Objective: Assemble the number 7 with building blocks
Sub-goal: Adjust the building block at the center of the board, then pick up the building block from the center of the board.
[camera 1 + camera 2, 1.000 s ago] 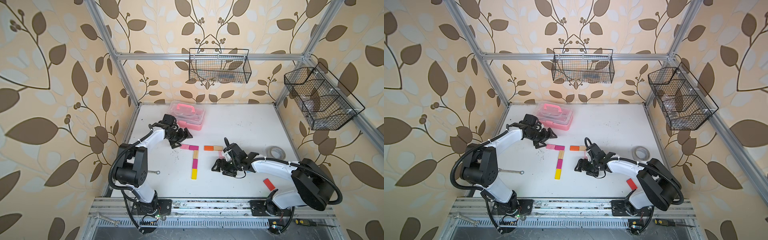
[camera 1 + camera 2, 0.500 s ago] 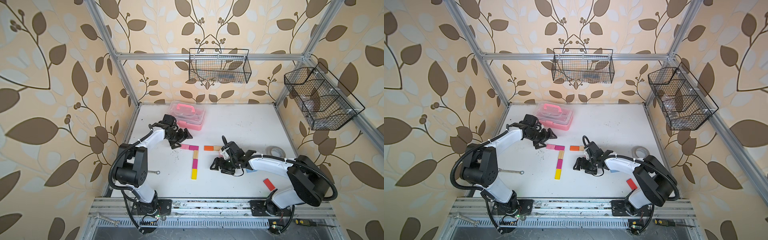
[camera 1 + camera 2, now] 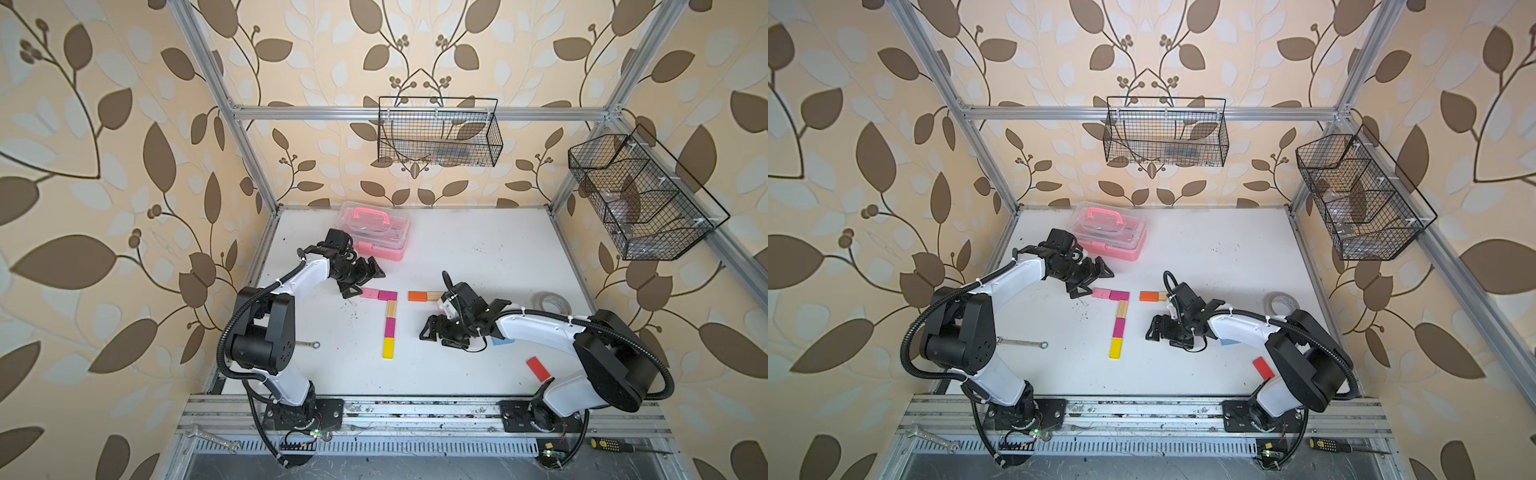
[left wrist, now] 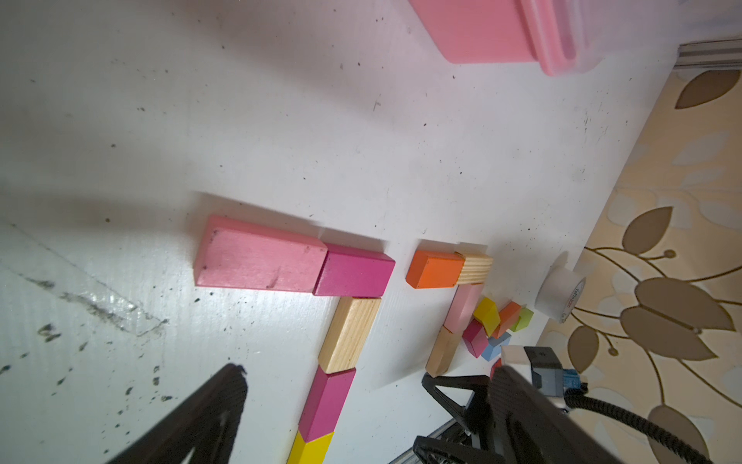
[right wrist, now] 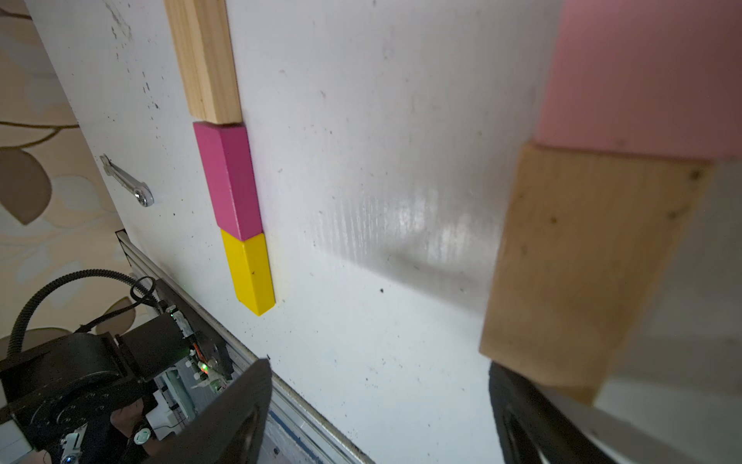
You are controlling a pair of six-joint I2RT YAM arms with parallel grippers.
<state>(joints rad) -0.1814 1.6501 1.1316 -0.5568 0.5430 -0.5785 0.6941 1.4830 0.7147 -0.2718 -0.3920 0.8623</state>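
In both top views the pink block (image 5: 650, 76) and wood block (image 5: 594, 261) are hidden under the right gripper (image 3: 438, 336); in its wrist view the pink one is blurred and cut off.

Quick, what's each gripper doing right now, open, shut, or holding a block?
Left gripper: open, holding nothing.
Right gripper: open, holding nothing.

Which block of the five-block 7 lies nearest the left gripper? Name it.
The light pink block at its bar's outer end: the left gripper is right beside it; the other four lie farther.
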